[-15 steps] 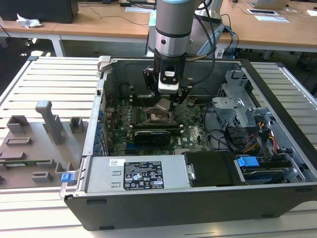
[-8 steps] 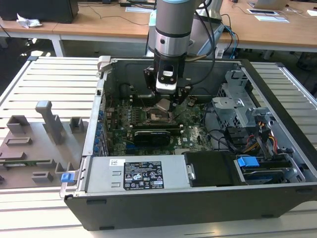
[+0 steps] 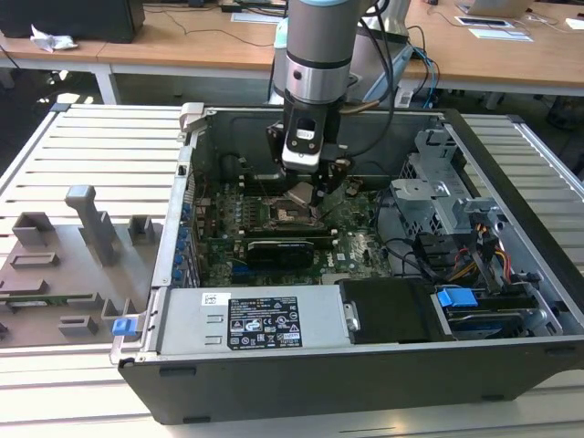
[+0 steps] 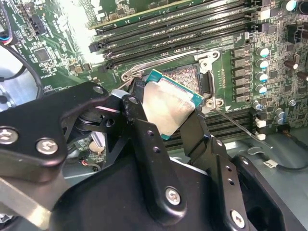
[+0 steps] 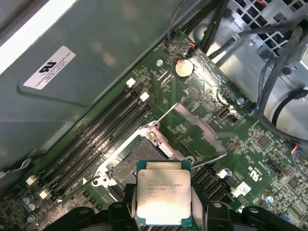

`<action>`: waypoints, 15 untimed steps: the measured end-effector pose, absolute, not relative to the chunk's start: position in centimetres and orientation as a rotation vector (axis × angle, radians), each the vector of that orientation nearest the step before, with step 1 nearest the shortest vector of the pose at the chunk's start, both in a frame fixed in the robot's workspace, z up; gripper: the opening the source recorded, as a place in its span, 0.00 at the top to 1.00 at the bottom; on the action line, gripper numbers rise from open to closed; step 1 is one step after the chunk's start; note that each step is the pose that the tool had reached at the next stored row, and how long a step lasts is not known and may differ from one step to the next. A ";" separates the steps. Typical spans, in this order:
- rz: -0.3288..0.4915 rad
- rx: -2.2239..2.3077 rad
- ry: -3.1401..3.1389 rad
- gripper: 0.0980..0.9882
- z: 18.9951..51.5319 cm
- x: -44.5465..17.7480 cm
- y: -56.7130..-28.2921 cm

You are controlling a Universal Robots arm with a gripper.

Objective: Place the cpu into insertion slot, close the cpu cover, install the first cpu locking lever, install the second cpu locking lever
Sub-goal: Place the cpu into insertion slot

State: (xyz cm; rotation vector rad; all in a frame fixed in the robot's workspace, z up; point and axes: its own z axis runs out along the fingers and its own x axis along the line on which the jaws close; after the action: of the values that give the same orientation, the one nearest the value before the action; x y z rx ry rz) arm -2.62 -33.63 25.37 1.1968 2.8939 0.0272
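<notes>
My gripper [image 4: 166, 111] is shut on the cpu [image 4: 168, 103], a flat square chip with a silvery top, its black fingers [image 4: 139, 125] pressing on two opposite edges. The chip hangs tilted just above the insertion slot [image 4: 187, 77], partly overlapping its dark frame. In the first wrist view the cpu [image 5: 163, 196] sits over the near edge of the insertion slot [image 5: 137, 161], and the cpu cover [image 5: 211, 139] stands swung open beyond it. A bright locking lever [image 4: 163, 58] lies raised along the socket. In the exterior view the gripper [image 3: 306, 187] hovers over the socket [image 3: 285, 215] inside the case.
Long memory slots [image 4: 183, 29] flank the socket. A black card [image 3: 283, 248] lies just in front of it. The power supply [image 3: 246, 324], drive cage [image 3: 438, 192] and cables [image 3: 484, 255] crowd the case. A grey fixture board [image 3: 73, 255] lies at the exterior view's left.
</notes>
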 end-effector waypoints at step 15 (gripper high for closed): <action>0.006 1.387 2.801 0.50 25.4 -2.6 -33.6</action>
State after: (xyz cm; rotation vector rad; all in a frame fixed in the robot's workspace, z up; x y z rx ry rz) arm -2.62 -33.63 25.37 1.3870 2.8008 0.0065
